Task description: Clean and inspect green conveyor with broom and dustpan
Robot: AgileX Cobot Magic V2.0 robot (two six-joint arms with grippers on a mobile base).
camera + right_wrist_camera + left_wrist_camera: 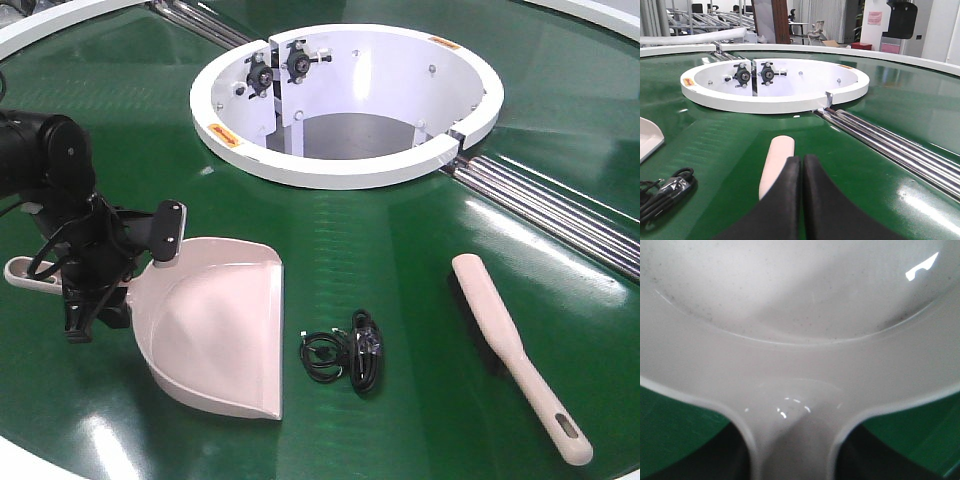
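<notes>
Front view: the glossy green conveyor (pixel 400 250) carried the smooth pinkish dustpan (pixel 215 330), with the left pincer (pixel 120 275) astride its handle, and the slim beige broom (pixel 505 335) well to the right. Left wrist: dark fingers (pixel 732 460) flanked the handle neck; whether they gripped could not be told. Right wrist: the right pincer (pixel 802 165) was closed and empty over the broom's rounded end, beside steel rollers (pixel 890 145).

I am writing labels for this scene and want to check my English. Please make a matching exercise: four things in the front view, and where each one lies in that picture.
Things:
1. dustpan
2. broom
3. black cable
4. white ring

Places:
A. far middle
B. near right
C. near left
D. near middle, between two beige tools

Pairs: 1-C, 2-B, 3-D, 4-A
</notes>
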